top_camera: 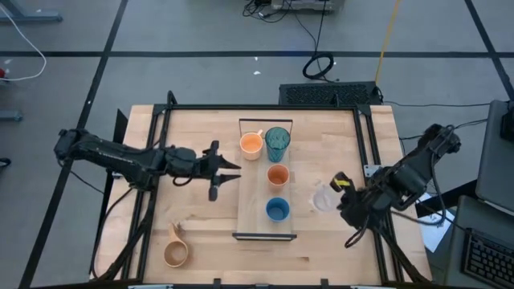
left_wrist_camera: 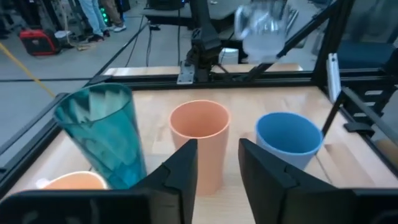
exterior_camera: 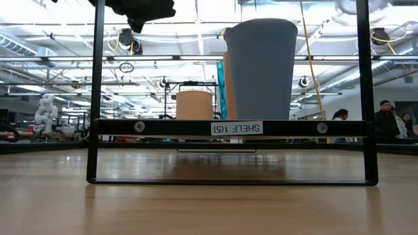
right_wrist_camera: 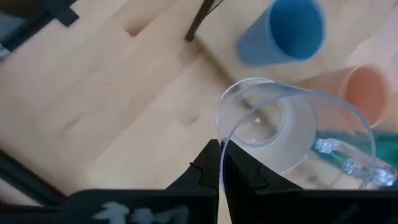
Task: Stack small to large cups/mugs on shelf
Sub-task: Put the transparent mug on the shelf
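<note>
Pinched by its thin rim in the right gripper (right_wrist_camera: 220, 163), the clear cup (right_wrist_camera: 273, 134) is judged light, slippery and easily deformed, while the left gripper (left_wrist_camera: 217, 163) is held parted and empty before the small orange cup (left_wrist_camera: 199, 142).

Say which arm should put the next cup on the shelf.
Right. Its gripper is shut on the clear cup's rim, holding it just beside the shelf. The left gripper is open and empty, facing the small orange cup already on the shelf.
</note>
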Available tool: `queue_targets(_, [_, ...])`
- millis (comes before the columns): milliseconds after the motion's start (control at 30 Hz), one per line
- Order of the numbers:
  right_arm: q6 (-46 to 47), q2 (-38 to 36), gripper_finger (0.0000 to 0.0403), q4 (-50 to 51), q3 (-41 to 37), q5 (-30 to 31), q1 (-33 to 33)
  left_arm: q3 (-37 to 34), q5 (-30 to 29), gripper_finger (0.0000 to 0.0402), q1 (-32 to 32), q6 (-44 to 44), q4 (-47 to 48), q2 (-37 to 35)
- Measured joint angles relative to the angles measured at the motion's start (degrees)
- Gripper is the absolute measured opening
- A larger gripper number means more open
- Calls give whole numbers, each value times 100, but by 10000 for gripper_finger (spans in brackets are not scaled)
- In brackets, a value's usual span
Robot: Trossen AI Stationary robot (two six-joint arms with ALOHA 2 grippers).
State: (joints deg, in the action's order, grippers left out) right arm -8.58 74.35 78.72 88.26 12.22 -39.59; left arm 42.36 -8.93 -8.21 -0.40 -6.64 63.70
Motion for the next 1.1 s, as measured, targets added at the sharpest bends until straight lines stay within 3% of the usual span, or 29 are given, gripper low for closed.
queue_targets(200, [-1366,110,0,127,459,6,626,163,117,129,191,19,364,-2])
queue_targets(500, [-3045,840,0,195,1225,-52,1431,165,1089,130,543,-10,377,0])
queue_targets(767, [-4380,1552,0,136,1941,-43,1797,165,1910,130,783,-33,349,0])
queue_targets(1100, [-5705,1984,0,-353,2176,-30,2140,539,2291,130,872,-53,547,0])
